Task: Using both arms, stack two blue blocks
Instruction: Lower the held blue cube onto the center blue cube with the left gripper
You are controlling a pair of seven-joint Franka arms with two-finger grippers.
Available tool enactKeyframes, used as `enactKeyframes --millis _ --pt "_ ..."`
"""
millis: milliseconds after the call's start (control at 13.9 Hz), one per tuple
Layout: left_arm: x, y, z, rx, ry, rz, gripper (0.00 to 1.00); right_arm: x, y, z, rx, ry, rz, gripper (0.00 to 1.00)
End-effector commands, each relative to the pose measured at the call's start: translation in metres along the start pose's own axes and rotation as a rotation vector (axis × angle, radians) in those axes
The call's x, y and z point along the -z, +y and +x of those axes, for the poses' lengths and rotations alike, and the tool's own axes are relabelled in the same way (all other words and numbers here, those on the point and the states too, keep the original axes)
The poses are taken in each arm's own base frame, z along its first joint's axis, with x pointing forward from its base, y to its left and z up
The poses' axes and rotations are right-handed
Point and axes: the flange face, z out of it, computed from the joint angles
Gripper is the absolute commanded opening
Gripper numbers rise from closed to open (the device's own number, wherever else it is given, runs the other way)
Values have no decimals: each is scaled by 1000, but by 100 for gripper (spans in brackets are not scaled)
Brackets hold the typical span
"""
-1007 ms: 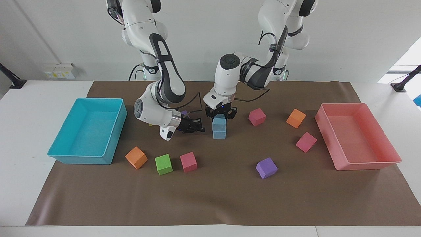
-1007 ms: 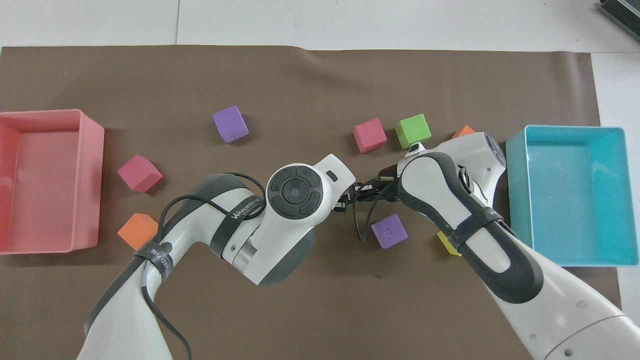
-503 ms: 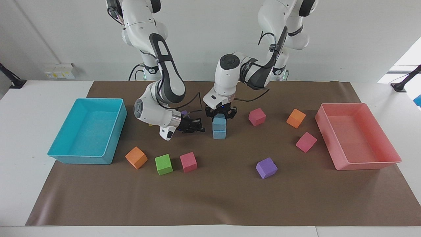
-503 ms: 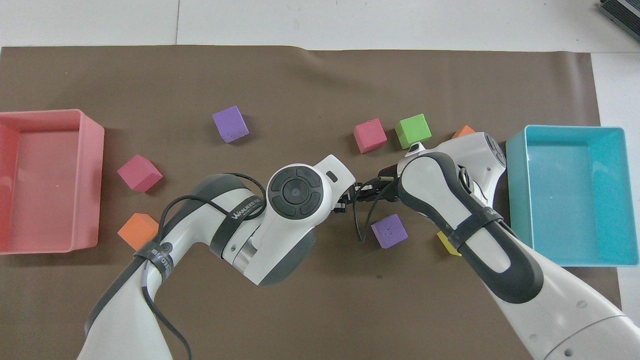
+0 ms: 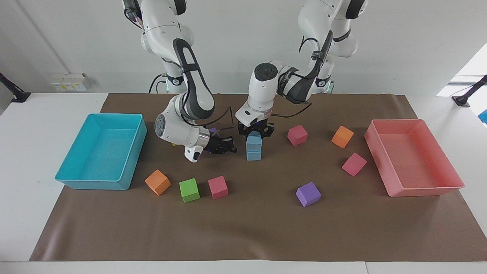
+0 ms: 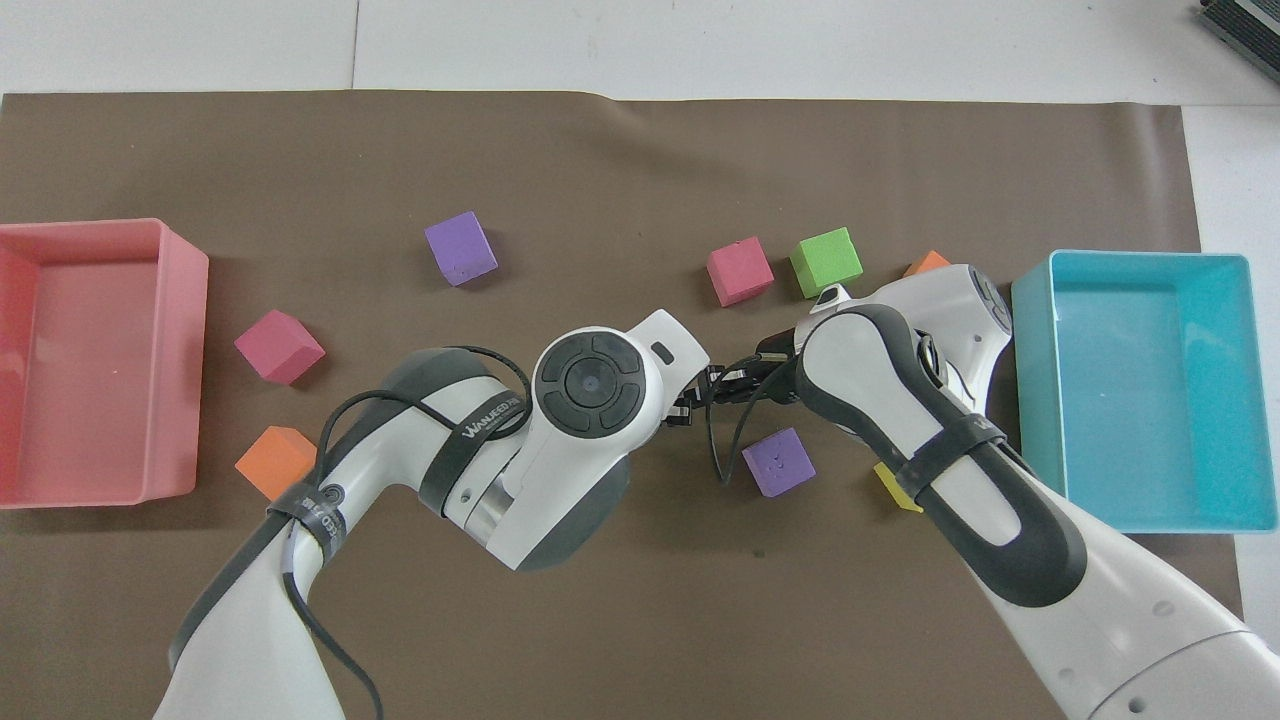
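The left gripper (image 5: 254, 134) stood straight over the two blue blocks, clamped on the upper block (image 5: 253, 142), which sat squarely on the lower block (image 5: 253, 155). So the stack lay directly beneath that gripper, near the middle of the mat (image 5: 243, 228). The blocks are cubes with no long axis, and their faces lined up. By my reading the stacking was done apart from the release. The coming move turned on that vertical line: the fingers would need to part and the gripper rise straight up, since any sideways drag could slide the top cube off.

The right gripper (image 5: 226, 146) hung low just beside the stack, toward the right arm's end of the table, pointing at the cubes but not touching them. Its fingertips were together and held nothing; that arm waited. The left arm was plainly the one engaged. In the overhead view both arms hid the stack.

The turquoise tray (image 5: 81, 179), well off past the right gripper, was empty. The pink tray (image 5: 418, 192), well away on the left gripper's outer side, was empty too. Loose pink, orange, green and purple cubes lay scattered on the mat, none touching the stack.
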Motion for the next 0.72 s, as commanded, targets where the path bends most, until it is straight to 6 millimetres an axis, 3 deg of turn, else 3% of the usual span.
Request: enactKeyframes --millis 0,360,503,647 --pt "5 -5 -9 10 -2 14 12 -1 2 -1 9 25 21 0" --pt "5 -5 -8 11 -1 13 24 -1 2 -1 9 25 21 0" --pt "5 -7 -7 14 1 12 36 -1 2 -1 7 27 21 0" --pt "5 -7 -7 14 1 12 56 -1 2 -1 7 27 21 0"
